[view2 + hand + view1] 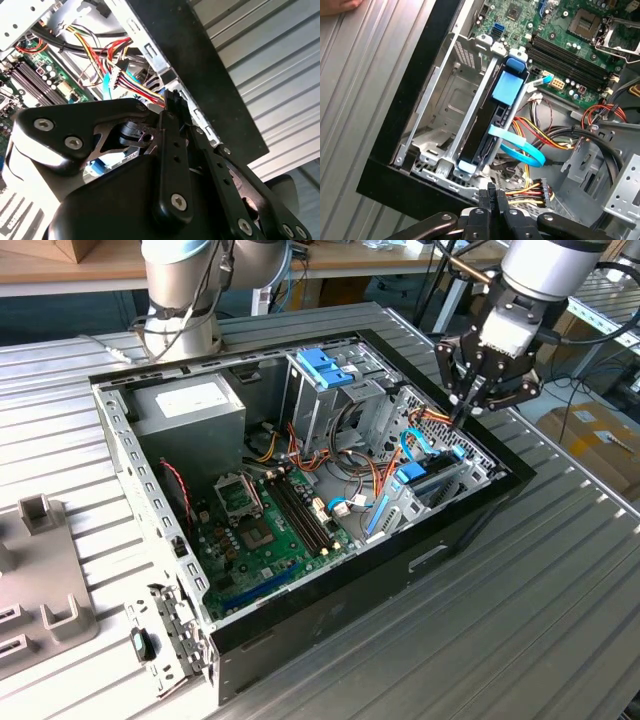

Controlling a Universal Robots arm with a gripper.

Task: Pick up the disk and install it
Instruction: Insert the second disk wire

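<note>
The disk (497, 117) sits on edge in the metal drive cage (445, 120) of the open computer case (470, 525), its blue carrier tab (508, 87) facing up and a light blue cable (517, 147) looping off its side. The claw (462, 412) hangs just above the case's rim beside that cage, fingers (492, 200) pressed together on nothing, tips clear of the disk. The motherboard (265, 525) lies on the case floor beyond the cage. The case rests on the ribbed bench (560, 620).
</note>
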